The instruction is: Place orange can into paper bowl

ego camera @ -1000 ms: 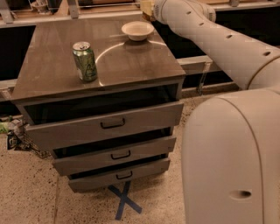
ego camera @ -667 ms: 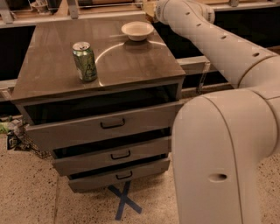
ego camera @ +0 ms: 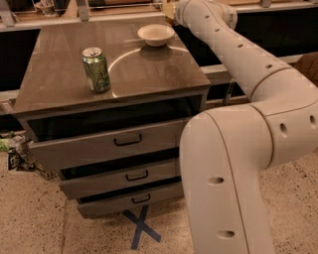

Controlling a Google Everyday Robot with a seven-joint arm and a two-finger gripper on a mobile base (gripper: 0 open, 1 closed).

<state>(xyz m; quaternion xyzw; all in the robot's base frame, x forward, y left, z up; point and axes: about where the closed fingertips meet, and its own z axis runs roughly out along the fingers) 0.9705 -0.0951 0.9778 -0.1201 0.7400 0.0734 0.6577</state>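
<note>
The paper bowl (ego camera: 156,34) is off-white and shallow, and it stands empty at the back right of the wooden cabinet top (ego camera: 64,59). My arm reaches from the lower right up to the top edge of the view. My gripper (ego camera: 168,10) is at the arm's tip, just behind and slightly right of the bowl, mostly hidden by the wrist. A small orange-brown patch shows at that tip. I cannot tell whether it is the orange can. No orange can stands on the cabinet top.
A green can (ego camera: 97,69) stands upright at the left middle of the cabinet top. The cabinet has three drawers (ego camera: 124,144), slightly open. My arm's large white link (ego camera: 223,173) fills much of the lower right. A blue tape cross (ego camera: 141,228) marks the floor.
The arm's lower link has swung left and fills less of the right side. The arm's tip stays by the bowl. The bowl and the green can have not moved.
</note>
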